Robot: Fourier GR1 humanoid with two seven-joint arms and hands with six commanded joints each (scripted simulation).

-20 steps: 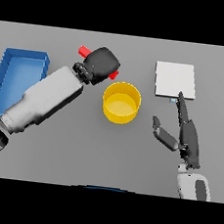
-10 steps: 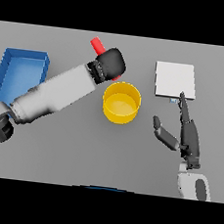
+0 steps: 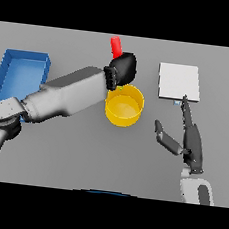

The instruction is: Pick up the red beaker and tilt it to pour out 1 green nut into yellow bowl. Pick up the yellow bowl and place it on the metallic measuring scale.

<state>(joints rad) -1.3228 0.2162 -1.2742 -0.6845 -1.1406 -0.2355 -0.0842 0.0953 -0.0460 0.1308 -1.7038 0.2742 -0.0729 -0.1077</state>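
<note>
My left hand (image 3: 122, 69) is shut on the red beaker (image 3: 116, 45), whose red end sticks up above the dark fingers. The hand hangs over the far left rim of the yellow bowl (image 3: 124, 105), which stands at the table's middle. No green nut shows. The metallic measuring scale (image 3: 178, 82), a pale square plate, lies to the right of the bowl. My right hand (image 3: 189, 140) rests open near the scale's front edge, fingers straight and pointing away, thumb spread toward the bowl.
A blue tray (image 3: 19, 74) sits at the left side of the table, behind my left forearm (image 3: 63, 94), which crosses the table from the lower left.
My left hand has carried the red beaker up and to the right, from left of the bowl to over its far rim. The right hand has stayed where it was.
</note>
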